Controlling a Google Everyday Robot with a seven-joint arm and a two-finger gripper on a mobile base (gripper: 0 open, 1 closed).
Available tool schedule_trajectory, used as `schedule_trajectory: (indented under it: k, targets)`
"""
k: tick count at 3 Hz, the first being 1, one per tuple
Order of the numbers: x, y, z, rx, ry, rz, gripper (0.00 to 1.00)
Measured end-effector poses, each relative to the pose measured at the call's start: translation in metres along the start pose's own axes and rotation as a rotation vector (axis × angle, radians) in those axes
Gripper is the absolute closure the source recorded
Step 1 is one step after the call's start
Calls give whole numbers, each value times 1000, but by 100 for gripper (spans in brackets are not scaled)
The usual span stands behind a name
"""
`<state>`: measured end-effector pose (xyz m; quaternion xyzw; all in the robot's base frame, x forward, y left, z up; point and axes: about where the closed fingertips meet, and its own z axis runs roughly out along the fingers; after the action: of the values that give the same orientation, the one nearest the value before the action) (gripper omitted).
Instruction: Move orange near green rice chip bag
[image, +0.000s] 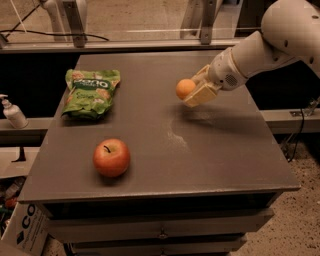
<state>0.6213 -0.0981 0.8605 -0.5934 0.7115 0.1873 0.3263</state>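
The gripper (194, 94) is clamped on the orange (185, 88), holding it above the table (225, 150), well apart from the green rice chip bag (91, 92), at its 3 o'clock. The apple (111, 157) sits at the bag's 5 o'clock.

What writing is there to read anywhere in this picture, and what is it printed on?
"CO": dark letters on the cardboard box on the floor at lower left; the rest is cut off.
White lettering on the green rice chip bag: too blurred to read.
Label on the pump bottle at the left: not legible.
No text shows on the tool, which holds the orange above the table, or on the apple.
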Motion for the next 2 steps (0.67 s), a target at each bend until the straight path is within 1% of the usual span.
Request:
schedule_trajectory:
  k: [1,2]
  targets:
    - [0,0,0,0,0,0,100]
    - [-6,3,4,3,-37,-1,100]
